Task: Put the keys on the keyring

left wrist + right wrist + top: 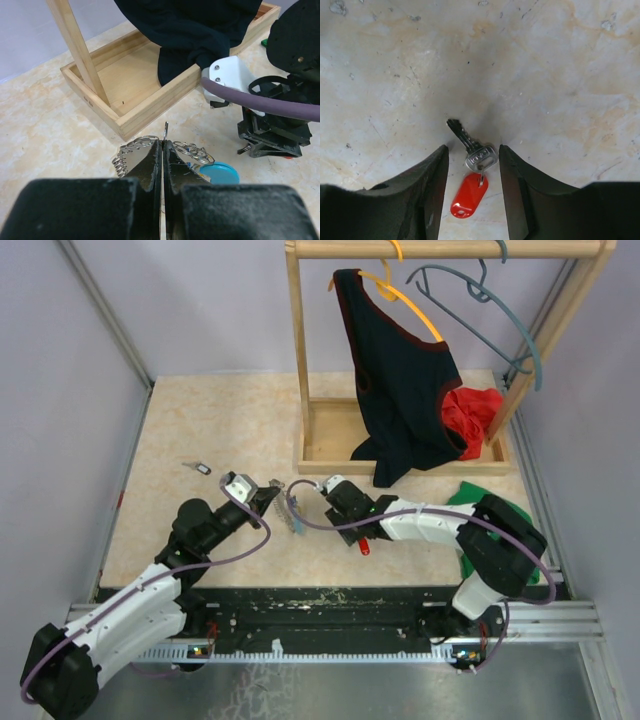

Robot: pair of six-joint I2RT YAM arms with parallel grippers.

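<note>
Red key (472, 167) between fingers (432, 200), keyring (134, 145) seemingly pinched

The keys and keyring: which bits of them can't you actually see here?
- keyring: left wrist view, the shut left gripper covers its gripped stretch.
- red-tagged key: top view shows only a red speck.
- Stamp on its metal head: right wrist view, blurred.
- black-headed key: top view only, too small for detail.

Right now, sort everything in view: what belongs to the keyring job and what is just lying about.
Job: keyring, pinched in the left gripper; red-tagged key inside the open right gripper; black-headed key.
Lying about: wooden rack, black top, red cloth, green cloth, orange hanger, grey-blue hanger.
</note>
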